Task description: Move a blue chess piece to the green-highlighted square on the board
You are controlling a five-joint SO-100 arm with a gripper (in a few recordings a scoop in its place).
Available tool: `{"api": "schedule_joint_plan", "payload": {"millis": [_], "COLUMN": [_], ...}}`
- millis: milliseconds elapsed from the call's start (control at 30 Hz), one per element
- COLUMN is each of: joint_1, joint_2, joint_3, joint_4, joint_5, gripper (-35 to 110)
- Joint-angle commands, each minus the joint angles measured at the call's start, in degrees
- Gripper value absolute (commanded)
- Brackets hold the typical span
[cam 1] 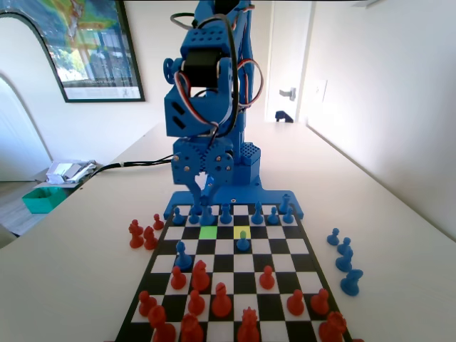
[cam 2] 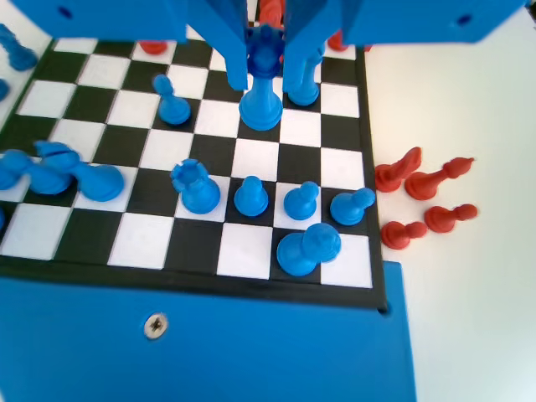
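My gripper point(cam 1: 204, 197) hangs low over the far rows of the board point(cam 1: 308, 265), just behind the green-highlighted square point(cam 1: 208, 231). In the wrist view the gripper point(cam 2: 266, 71) has both jaws pressed against the crowned top of the blue chess piece point(cam 2: 261, 105). That piece stands upright between them. The fixed view shows the same blue chess piece point(cam 1: 207, 214) under the fingers, at the far edge of the green square. Nothing stands on the green square. I cannot tell whether the piece's base touches the board.
A blue pawn point(cam 1: 243, 241) stands just in front of the yellow-green square point(cam 1: 242, 229), and another blue piece point(cam 1: 183, 255) is nearer on the left. Blue pieces point(cam 2: 251, 197) crowd the rows by the arm. Red pieces point(cam 1: 142, 235) lie off-board left, blue ones point(cam 1: 343, 260) right.
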Motion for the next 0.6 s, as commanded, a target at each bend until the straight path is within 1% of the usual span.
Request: {"api": "schedule_joint_plan", "payload": {"millis": [0,233,567], "joint_1": [0.8,0.2,0.0], "joint_2": [-1.3,-5.9,-6.3], "joint_3": [-0.6,-1.6,1.1], "joint_4": [-1.5,-3.0,-5.6], "joint_5": [-0.4,0.3,-0.3], "gripper": [1,1,1]}}
